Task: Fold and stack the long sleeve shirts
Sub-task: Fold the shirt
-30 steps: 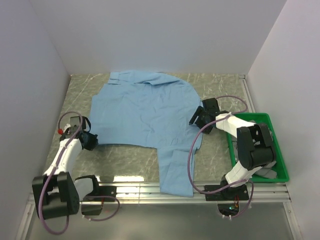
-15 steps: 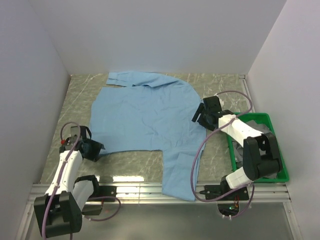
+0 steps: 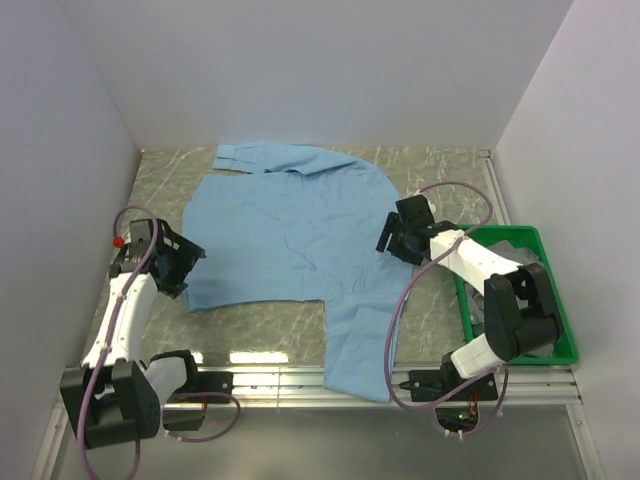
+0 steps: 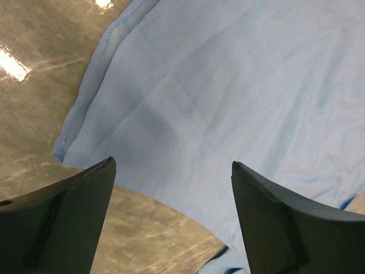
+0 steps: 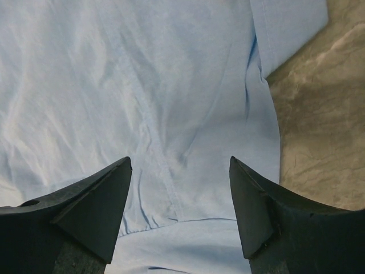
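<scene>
Top external is showing left tool and right tool hovering spread beside the blue shirt; pinching only edge cloth seems wisest.

The jaws are seen spread wide, nothing gripped, over a wrinkled light blue shirt; marbled worktop is exposed beside its hem.

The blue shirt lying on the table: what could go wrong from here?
1. Both the left end effector and right end effector hover open over the light blue shirt; pinching flat thin cloth may bunch it or miss.
2. The long sleeve reaches the table's near edge, so it might catch there.
3. The right arm's cable loops across that sleeve and could drag it.
</scene>
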